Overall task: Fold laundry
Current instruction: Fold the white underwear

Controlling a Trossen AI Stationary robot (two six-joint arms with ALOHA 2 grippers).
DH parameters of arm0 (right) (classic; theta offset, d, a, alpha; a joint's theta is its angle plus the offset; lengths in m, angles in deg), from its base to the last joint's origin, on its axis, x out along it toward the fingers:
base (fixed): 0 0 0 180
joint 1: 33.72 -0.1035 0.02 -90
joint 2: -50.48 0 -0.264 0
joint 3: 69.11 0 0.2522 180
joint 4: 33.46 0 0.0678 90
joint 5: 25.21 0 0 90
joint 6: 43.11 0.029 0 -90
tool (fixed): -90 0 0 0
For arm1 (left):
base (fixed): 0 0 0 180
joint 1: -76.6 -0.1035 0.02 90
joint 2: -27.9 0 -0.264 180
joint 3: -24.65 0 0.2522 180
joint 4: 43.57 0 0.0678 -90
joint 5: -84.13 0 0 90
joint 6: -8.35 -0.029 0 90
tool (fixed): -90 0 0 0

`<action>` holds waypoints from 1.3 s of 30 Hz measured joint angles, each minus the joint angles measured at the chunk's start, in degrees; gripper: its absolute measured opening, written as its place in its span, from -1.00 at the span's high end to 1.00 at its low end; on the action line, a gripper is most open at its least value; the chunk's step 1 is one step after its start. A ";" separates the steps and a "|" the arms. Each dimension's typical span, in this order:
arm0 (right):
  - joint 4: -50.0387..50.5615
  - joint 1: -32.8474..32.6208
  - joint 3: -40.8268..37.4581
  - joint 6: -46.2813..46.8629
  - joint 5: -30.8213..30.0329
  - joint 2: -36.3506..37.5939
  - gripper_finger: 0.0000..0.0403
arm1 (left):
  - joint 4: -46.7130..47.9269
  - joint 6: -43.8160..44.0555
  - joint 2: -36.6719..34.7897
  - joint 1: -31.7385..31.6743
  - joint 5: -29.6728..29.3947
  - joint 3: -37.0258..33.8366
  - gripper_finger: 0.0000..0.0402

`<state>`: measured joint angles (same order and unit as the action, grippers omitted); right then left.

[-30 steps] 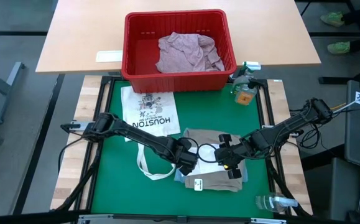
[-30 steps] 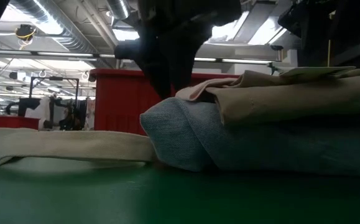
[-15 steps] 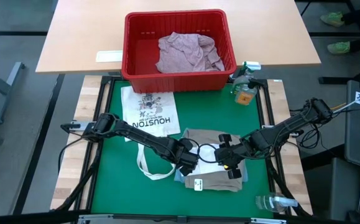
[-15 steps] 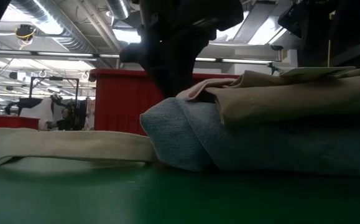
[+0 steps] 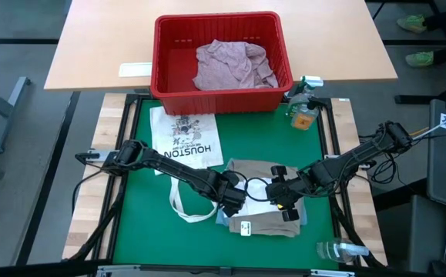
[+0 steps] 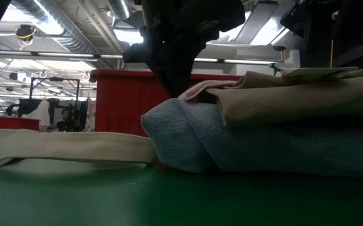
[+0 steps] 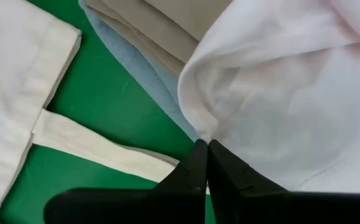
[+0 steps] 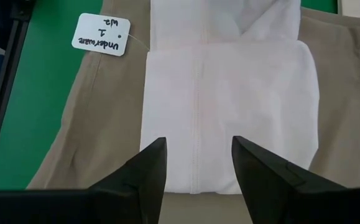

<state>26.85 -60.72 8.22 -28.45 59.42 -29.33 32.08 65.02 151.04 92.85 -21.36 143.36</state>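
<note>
The red basket (image 5: 223, 52) at the back of the bench (image 5: 142, 231) holds a crumpled pink-mauve shirt (image 5: 233, 65). Since a second ago the left gripper (image 7: 206, 163) has closed its jaws; they now pinch a fold of the pale pink garment (image 8: 229, 121) lying atop the khaki cloth (image 5: 265, 223) and jeans (image 6: 244, 147). The right gripper (image 8: 198, 163) hovers over that garment, jaws part open, holding nothing.

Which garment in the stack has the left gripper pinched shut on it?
The pale pink garment on top: the left gripper is shut on its folded edge. The khaki piece and blue denim lie untouched beneath it.
</note>
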 joint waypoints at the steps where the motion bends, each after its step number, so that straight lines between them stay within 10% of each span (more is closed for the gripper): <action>1: 0.01 0.00 0.00 -0.01 0.00 0.00 0.10 | 0.03 -0.50 -0.18 0.00 0.12 0.00 0.99; 18: 3.36 0.00 0.00 0.06 -0.02 3.92 0.10 | -19.61 -1.84 -5.91 -1.36 13.31 0.02 1.00; 39: 9.19 0.00 0.02 0.06 0.42 7.50 0.10 | -49.46 -1.76 1.37 -7.14 7.07 0.07 1.00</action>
<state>36.04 -60.72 8.24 -28.39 59.84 -21.84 -17.38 63.26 152.41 85.72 -14.29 143.42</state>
